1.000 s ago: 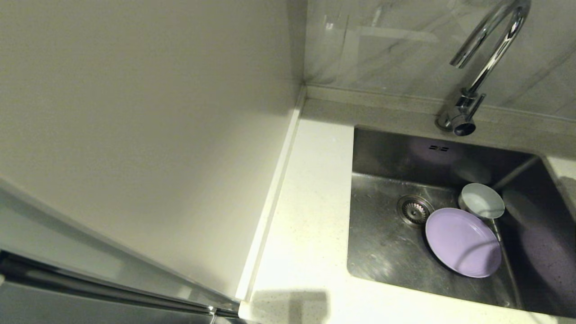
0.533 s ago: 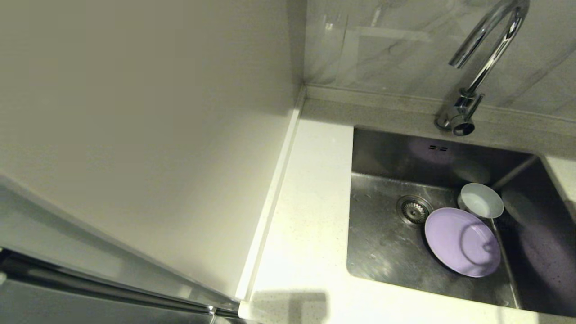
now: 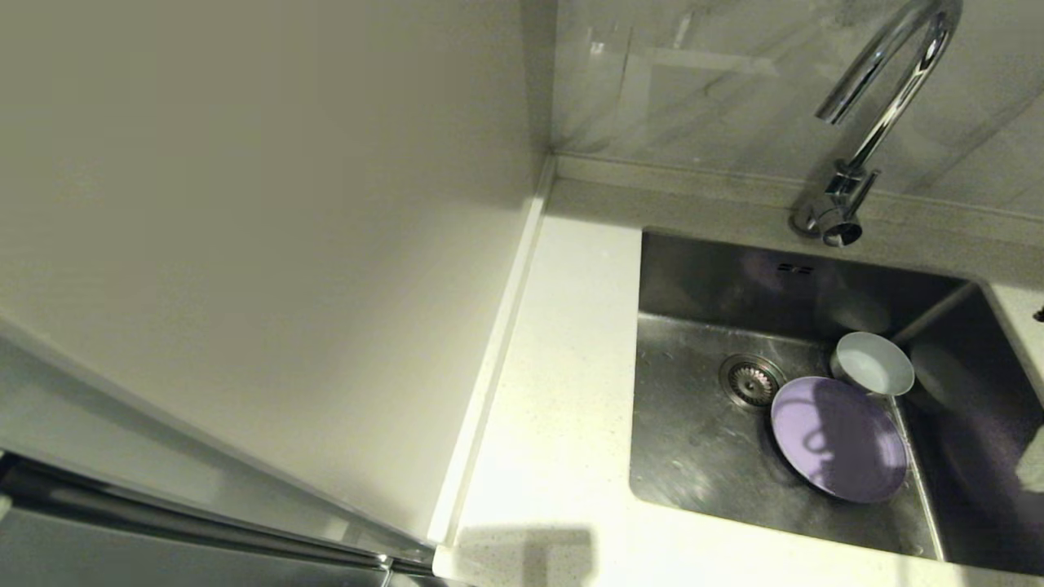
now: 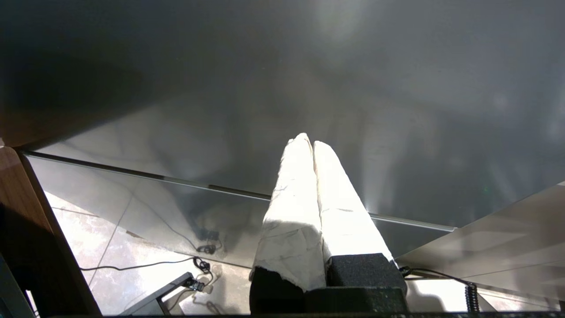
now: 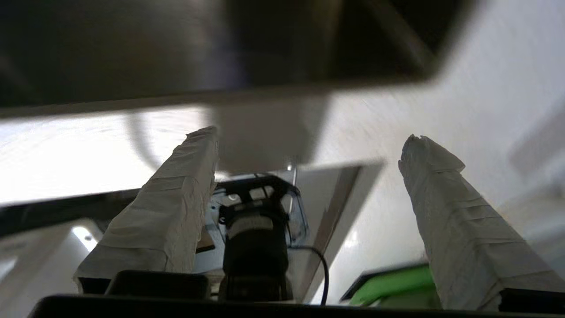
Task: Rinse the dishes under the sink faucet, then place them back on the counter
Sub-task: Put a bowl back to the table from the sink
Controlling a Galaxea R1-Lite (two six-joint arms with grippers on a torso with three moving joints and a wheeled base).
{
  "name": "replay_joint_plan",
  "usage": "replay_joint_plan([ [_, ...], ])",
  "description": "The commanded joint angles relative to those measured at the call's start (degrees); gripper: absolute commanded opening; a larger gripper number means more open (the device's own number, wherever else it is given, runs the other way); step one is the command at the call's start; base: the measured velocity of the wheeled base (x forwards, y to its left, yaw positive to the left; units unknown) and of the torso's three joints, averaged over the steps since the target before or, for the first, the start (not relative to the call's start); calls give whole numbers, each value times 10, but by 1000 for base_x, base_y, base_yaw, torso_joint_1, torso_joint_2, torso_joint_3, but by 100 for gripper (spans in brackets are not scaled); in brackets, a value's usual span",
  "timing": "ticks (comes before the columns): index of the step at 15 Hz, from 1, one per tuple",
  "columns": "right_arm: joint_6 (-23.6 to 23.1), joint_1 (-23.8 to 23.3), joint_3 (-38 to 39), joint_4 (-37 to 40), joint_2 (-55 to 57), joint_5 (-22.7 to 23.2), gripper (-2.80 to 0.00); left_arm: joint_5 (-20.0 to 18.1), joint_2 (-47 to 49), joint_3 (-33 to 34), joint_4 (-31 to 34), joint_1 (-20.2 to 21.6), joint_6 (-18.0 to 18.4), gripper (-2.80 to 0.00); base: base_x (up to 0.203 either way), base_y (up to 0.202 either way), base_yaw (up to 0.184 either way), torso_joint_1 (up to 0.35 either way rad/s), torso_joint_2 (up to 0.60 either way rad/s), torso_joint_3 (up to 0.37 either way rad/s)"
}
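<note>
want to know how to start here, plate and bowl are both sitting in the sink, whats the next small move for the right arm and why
Probably bring the open right pincer down over the lavender plate. The plate lies in the sink beside the pale bowl, nothing is held, and the left pincer stays parked.

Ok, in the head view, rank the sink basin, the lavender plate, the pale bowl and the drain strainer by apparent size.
Largest to smallest as they look:
1. sink
2. lavender plate
3. pale bowl
4. drain strainer
The bowl and the strainer look close in size; the bowl looks slightly wider.
</note>
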Motion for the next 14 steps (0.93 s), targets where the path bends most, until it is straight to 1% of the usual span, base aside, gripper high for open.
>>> replay_joint_plan([
  [1,-27,25,-26,3,37,91,0,0,0,2,-1,0,0,-280,0,0,0,0,0,0],
  [2,-29,33,-31,0,50,114,0,0,0,2,-1,0,0,-280,0,0,0,0,0,0],
  [3,-29,40,-29,-18,58,125,0,0,0,2,0,0,0,-280,0,0,0,0,0,0],
  [5,-38,43,-4,-94,67,137,0,0,0,2,0,0,0,-280,0,0,0,0,0,0],
  [6,-56,42,12,-137,72,139,0,0,0,2,-1,0,0,-280,0,0,0,0,0,0],
  [7,-86,42,26,-170,75,140,0,0,0,2,0,0,0,-280,0,0,0,0,0,0],
  [8,-105,41,28,-183,84,140,0,0,0,2,0,0,0,-280,0,0,0,0,0,0],
  [9,-110,42,27,-191,97,140,0,0,0,2,0,0,0,-280,0,0,0,0,0,0],
  [11,-109,48,32,-233,118,140,0,0,0,2,-1,0,0,-280,0,0,0,0,0,0],
  [14,-74,78,51,-344,142,133,0,0,0,2,0,0,0,-280,0,0,0,0,0,0],
])
